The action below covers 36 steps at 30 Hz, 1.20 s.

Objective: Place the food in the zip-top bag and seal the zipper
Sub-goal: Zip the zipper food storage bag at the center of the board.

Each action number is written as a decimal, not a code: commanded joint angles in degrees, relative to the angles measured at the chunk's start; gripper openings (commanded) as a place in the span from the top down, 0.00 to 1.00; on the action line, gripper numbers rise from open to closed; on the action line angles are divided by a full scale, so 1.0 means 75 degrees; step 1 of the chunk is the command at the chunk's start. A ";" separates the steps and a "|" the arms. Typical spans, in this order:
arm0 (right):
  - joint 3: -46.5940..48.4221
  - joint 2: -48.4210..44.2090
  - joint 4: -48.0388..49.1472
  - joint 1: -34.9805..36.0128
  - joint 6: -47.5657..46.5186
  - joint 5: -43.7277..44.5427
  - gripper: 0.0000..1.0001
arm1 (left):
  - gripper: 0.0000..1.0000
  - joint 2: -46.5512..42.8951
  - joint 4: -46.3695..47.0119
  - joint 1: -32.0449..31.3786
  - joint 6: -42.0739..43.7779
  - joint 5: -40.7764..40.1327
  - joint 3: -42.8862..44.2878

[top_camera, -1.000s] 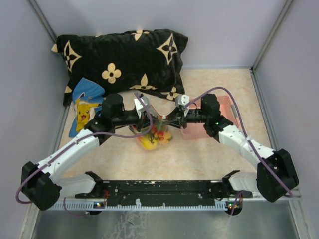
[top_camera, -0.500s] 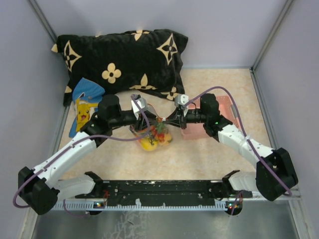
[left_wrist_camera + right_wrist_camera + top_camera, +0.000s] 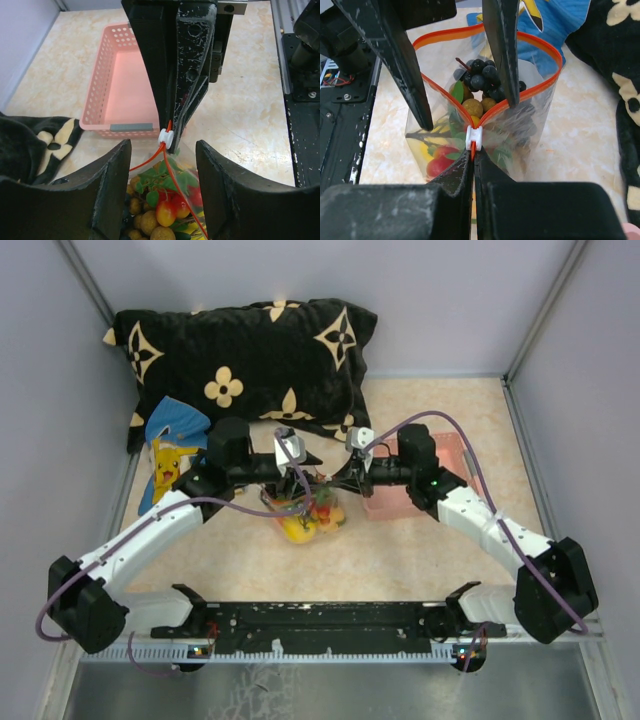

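Left fingers [image 3: 110, 190] stand wide apart and hold nothing. They hang over the mouth of the zip-top bag [image 3: 535, 115], facing the right fingers [image 3: 455, 180]. Those are pressed together on the closed end of the zipper [image 3: 445, 35], just beside its white slider [image 3: 473, 139].

The bag stands upright on the counter [image 3: 240, 100] between the two arms, near the empty pink basket [image 3: 97, 85]. The toy fruit [image 3: 485, 85] is already inside: dark grapes on top, then tan balls, with red, green and yellow pieces lower down. So loading looks finished and sealing is the step in hand.

From the slider the two orange-red lips spread into a wide loop, so nearly the whole mouth is open. In the right wrist view one left finger lies along the outside of one lip. The other sits over the middle of the opening, and I cannot tell whether it dips into the bag or only hovers above it.

To do this well, I would keep the right grip firm as the anchor, so the strip stays taut and the bag does not tip. The left fingers should get both lips between them close to the slider, then close on the slider or just behind it. The pull should run straight along the strip, away from the right fingers.

The grape cluster rides high and could snag in the track. The crinkly film could also bunch up ahead of the slider.
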 commanded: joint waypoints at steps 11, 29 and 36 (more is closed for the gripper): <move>0.0431 -0.0157 -0.0187 0.0148 -0.0635 0.0331 1.00 | 0.54 0.0908 -0.0141 -0.0001 0.0425 0.1186 0.0672; 0.0334 -0.0366 -0.0339 0.0132 -0.0841 0.0944 1.00 | 1.00 0.1096 -0.1055 0.0064 0.0949 0.1192 0.0935; 0.0113 -0.0683 -0.0302 -0.0021 -0.0855 0.1187 1.00 | 1.00 0.0876 -0.1301 0.0398 0.0975 0.1015 0.0903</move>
